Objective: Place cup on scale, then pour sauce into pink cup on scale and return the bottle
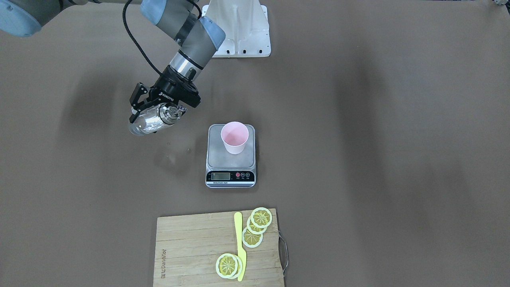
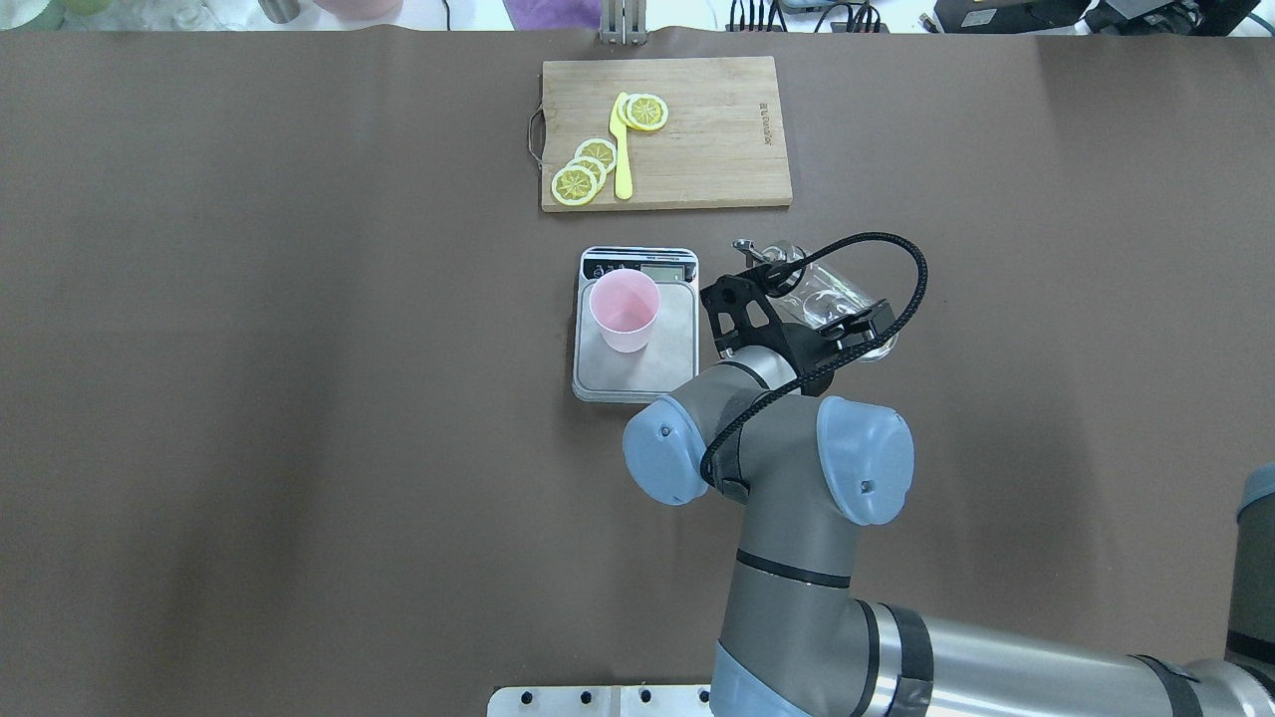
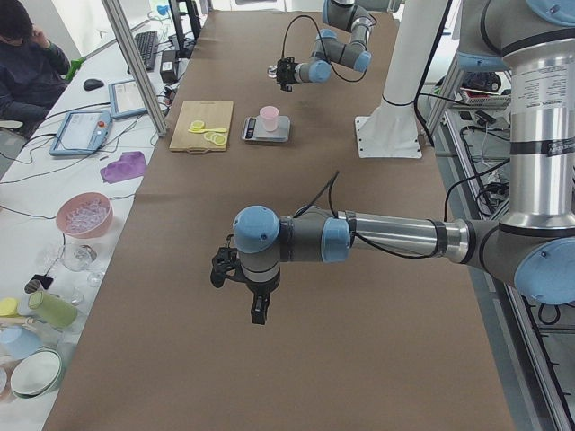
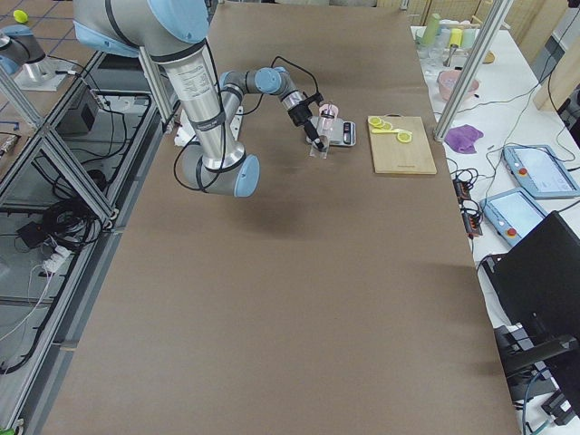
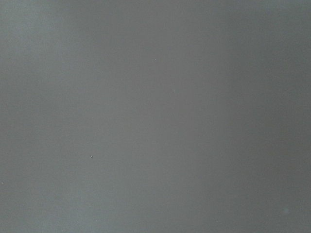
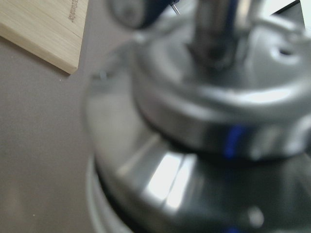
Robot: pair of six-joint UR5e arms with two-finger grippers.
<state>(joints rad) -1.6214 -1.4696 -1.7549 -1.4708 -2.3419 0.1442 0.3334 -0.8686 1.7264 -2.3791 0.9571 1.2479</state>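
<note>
The pale pink cup (image 1: 235, 137) stands upright on the grey platform of the scale (image 1: 231, 161), also in the overhead view (image 2: 625, 311). My right gripper (image 1: 153, 115) is shut on the clear glass bottle (image 1: 148, 122) and holds it tilted almost flat above the table, beside the scale. The bottle's silver spout (image 1: 177, 110) points towards the scale but is clear of the cup. The right wrist view shows mostly the blurred silver cap (image 6: 209, 97). My left gripper (image 3: 257, 311) hangs over bare table far from the scale; it is open.
A wooden cutting board (image 1: 191, 247) with lemon slices (image 1: 261, 218) and a yellow knife (image 1: 240, 247) lies beyond the scale. The robot's white base (image 1: 239, 28) is behind it. An operator (image 3: 27, 63) sits at a side bench with bowls and controllers.
</note>
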